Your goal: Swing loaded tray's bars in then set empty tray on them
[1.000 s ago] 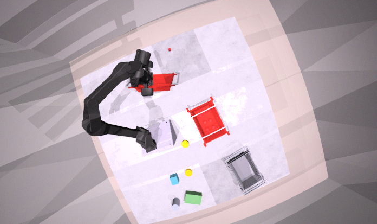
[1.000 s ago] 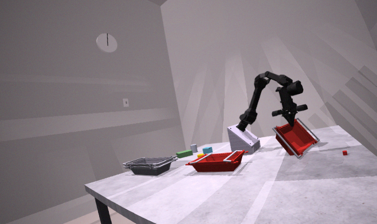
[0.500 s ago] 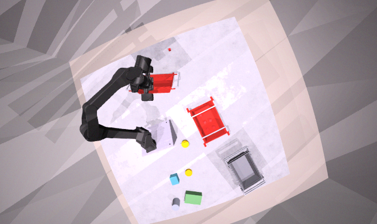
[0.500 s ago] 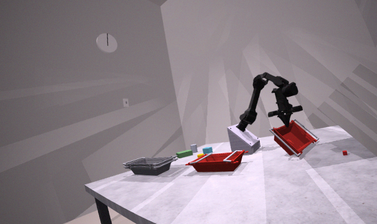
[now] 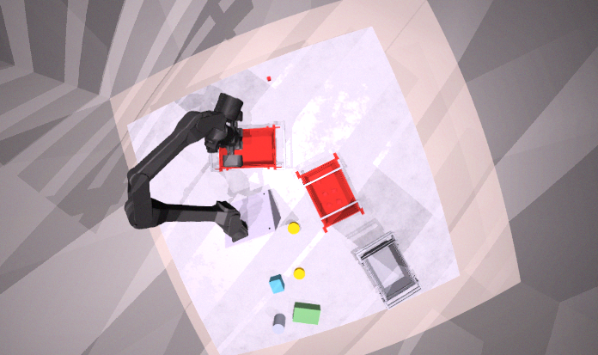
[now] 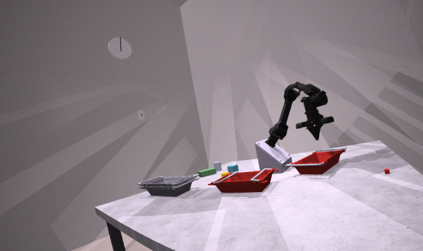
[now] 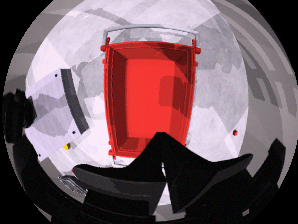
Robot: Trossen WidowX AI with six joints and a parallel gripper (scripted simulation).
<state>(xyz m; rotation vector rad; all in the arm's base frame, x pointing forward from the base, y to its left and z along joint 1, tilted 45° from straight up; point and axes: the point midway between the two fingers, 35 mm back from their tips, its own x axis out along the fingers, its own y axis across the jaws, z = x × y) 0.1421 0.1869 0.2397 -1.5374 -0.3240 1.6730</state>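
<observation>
The loaded red tray [image 5: 345, 186] [image 6: 243, 186] stands level mid-table, with several small red blocks faintly visible inside. Its two white wire bars lie across its top: one bar [image 5: 322, 175] near one end, the other bar [image 5: 339, 211] near the other. The empty red tray [image 5: 275, 149] [image 6: 312, 168] [image 7: 111, 105] stands upright beside the robot's base. Its bars are out past its ends; one bar [image 6: 307, 165] [image 7: 150, 26] shows clearly. My gripper [image 6: 317, 138] [image 7: 160, 136] is shut and empty, above the empty tray. The arm hides part of this tray in the top view.
A grey tray [image 5: 410, 269] [image 6: 169, 191] with wire bars stands beyond the loaded tray. Yellow discs [image 5: 293, 228] [image 5: 299, 272], a blue block [image 5: 277, 284], a green block [image 5: 306, 314] and a grey cylinder [image 5: 278, 323] stand on the table. A tiny red cube [image 5: 268, 78] [image 6: 386, 171] [image 7: 235, 133] lies apart.
</observation>
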